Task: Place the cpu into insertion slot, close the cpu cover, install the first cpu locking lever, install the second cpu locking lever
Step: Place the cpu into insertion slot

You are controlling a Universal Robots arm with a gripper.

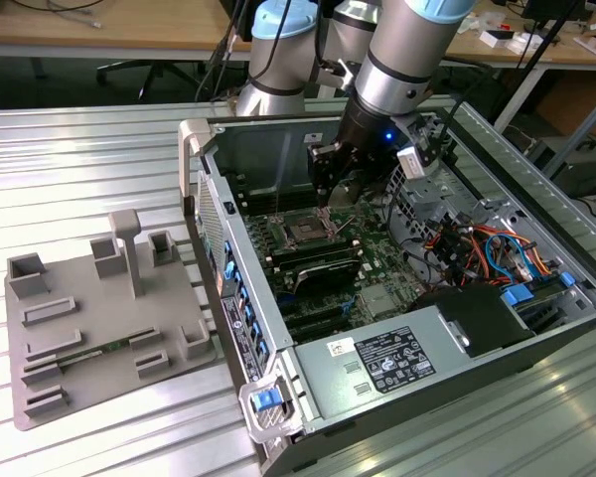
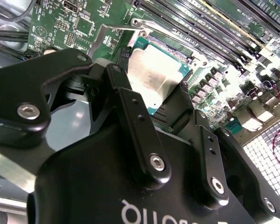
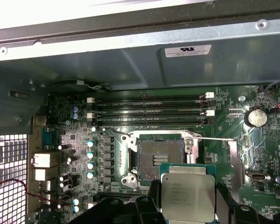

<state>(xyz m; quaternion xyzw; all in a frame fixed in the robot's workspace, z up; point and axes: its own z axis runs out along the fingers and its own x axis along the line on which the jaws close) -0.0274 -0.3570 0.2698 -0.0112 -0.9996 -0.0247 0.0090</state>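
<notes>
The insertion slot (image 3: 159, 156) is lying open just beyond the fingertips, its pin field exposed and nothing seated in it. The gripper (image 3: 187, 186) is pinching the cpu (image 3: 187, 201) by two opposite edges, its fingers (image 3: 153, 198) clenched against them. The chip is looking light, stiff and slick, with a likely fragile underside, so holding it by the edges seems safest. Its near edge is disappearing behind the gripper body. Beyond the other finger, the cpu cover (image 3: 237, 161) is probably the raised silver plate, but it is showing too obliquely to be sure.
</notes>
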